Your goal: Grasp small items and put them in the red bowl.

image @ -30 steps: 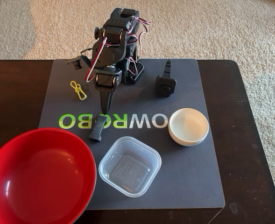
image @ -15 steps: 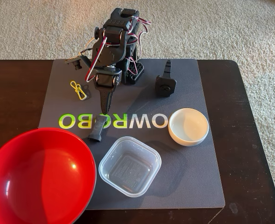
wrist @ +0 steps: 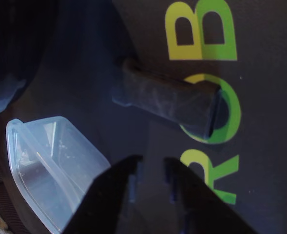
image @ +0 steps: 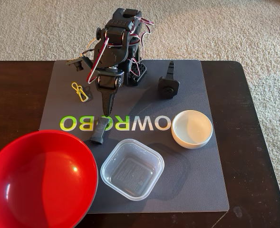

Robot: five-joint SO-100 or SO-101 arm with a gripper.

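The gripper [image: 106,110] points down at the grey mat [image: 197,180], its tips poised just behind the short black bar [image: 99,131], which lies on the mat over the green lettering. In the wrist view the two fingers [wrist: 121,187] come in from the bottom edge with only a narrow gap between them, nearly closed and holding nothing; the short black bar [wrist: 170,103] lies just beyond their tips, apart from them.

The clear square plastic tub [image: 132,169] stands empty on the mat just right of the bar in the fixed view, and one corner of it [wrist: 50,165] shows at the left in the wrist view. The red bowl [image: 37,180] sits at the near left corner, overlapping the mat's edge and the dark bench [image: 256,156], and has nothing in it. The small white round bowl [image: 192,128] rests on the mat's right side. The yellow clip [image: 80,91] lies left of the arm, and the black round-headed spiked part [image: 168,83] lies to its right.
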